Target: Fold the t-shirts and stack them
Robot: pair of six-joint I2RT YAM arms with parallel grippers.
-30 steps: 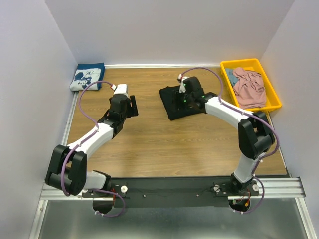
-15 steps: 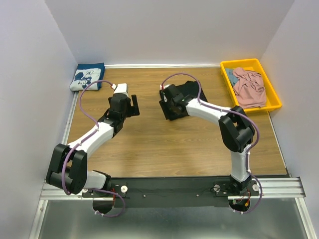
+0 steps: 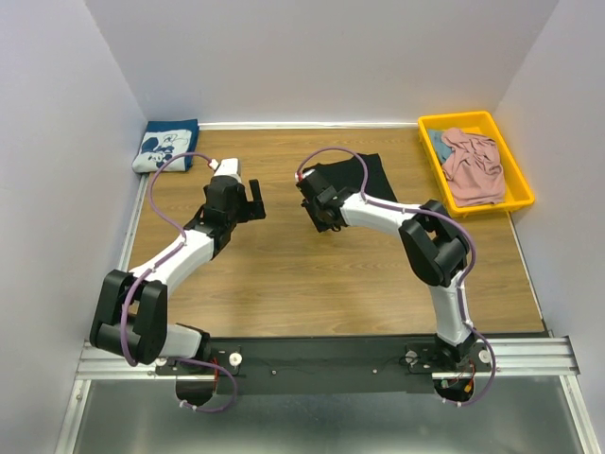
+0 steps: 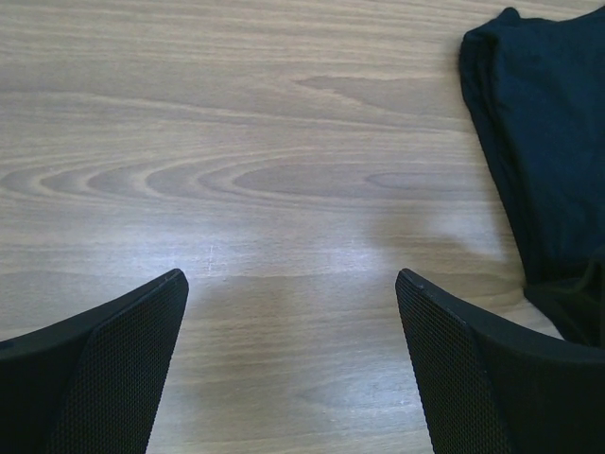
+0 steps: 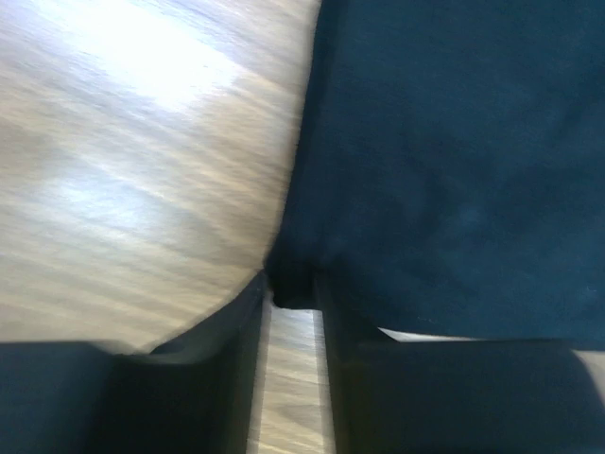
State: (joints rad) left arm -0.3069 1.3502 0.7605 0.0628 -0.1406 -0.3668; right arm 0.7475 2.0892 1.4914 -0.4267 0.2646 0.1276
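Observation:
The folded black t-shirt (image 3: 354, 180) lies at the table's middle back. My right gripper (image 3: 319, 206) is at its near-left corner, closing on the black cloth (image 5: 293, 284); the shirt (image 5: 454, 161) fills the right of the right wrist view. My left gripper (image 3: 255, 200) is open and empty over bare wood (image 4: 293, 312), left of the black shirt, whose edge shows at the right of the left wrist view (image 4: 548, 142). The folded navy t-shirt with the white mouse print (image 3: 165, 145) lies at the back left corner. The pink t-shirt (image 3: 473, 165) lies crumpled in the yellow bin (image 3: 518, 180).
The yellow bin stands at the back right, with a bit of blue cloth (image 3: 439, 144) under the pink shirt. White walls close in the back and both sides. A metal rail (image 3: 321, 357) runs along the near edge.
My right gripper has come down to the black shirt's near-left corner. The shirt lies as it did before. My left arm has barely moved.

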